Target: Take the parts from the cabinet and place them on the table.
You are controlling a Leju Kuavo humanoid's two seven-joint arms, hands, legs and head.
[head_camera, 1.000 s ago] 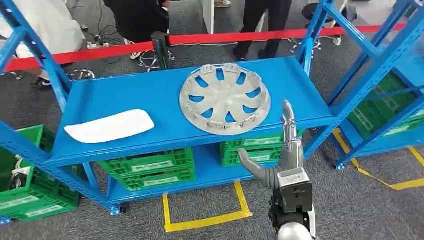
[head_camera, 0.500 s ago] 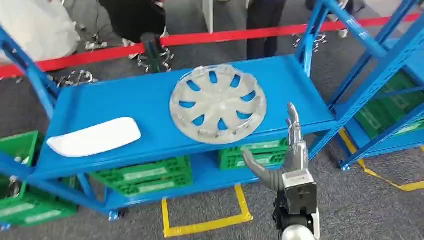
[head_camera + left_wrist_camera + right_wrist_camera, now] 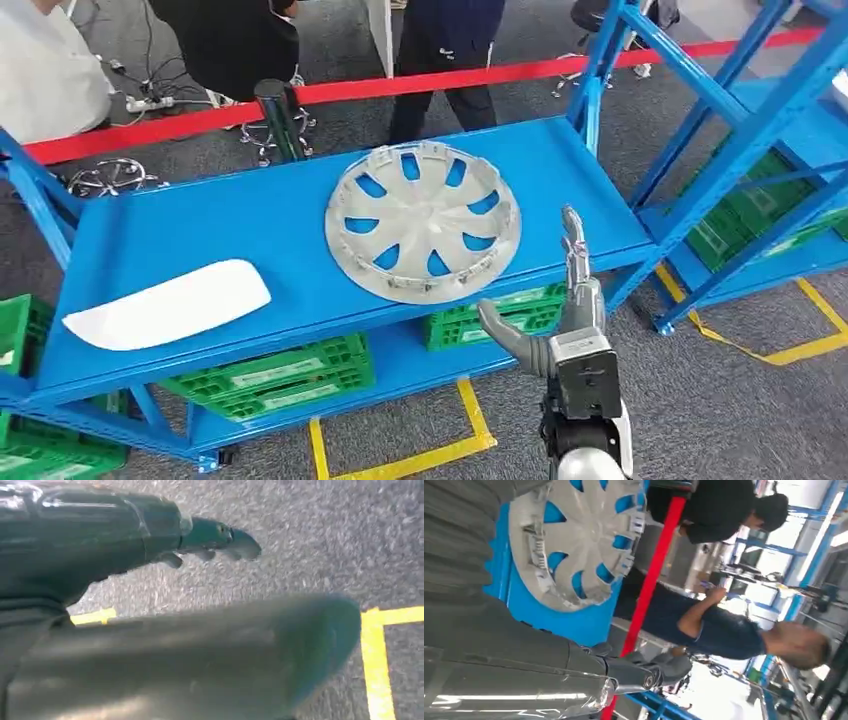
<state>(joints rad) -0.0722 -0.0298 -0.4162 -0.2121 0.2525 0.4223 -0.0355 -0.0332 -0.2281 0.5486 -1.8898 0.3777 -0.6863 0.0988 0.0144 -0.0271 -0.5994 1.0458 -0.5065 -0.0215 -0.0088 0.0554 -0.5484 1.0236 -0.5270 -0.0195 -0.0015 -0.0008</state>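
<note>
A silver hubcap (image 3: 422,222) lies flat on the top of the blue shelf (image 3: 250,215), right of middle. A white curved panel (image 3: 165,303) lies near the shelf's front left. My right hand (image 3: 562,312) is raised just in front of the shelf's front edge, right of the hubcap, fingers straight up and thumb out, holding nothing. In the right wrist view the hubcap (image 3: 574,540) shows beyond that hand (image 3: 514,665). My left hand (image 3: 165,650) hangs over grey floor, fingers stretched out and empty.
Green crates (image 3: 270,375) stand on part of the lower shelf, another (image 3: 490,315) under the hubcap. A second blue rack (image 3: 740,130) stands to the right. Behind the shelf run a red barrier (image 3: 350,88) and people (image 3: 445,50). Yellow floor marks (image 3: 400,465) lie in front.
The camera has moved, so the shelf, hubcap and panel sit lower and further left in the picture. My right hand stays raised and empty at the shelf's front edge.
</note>
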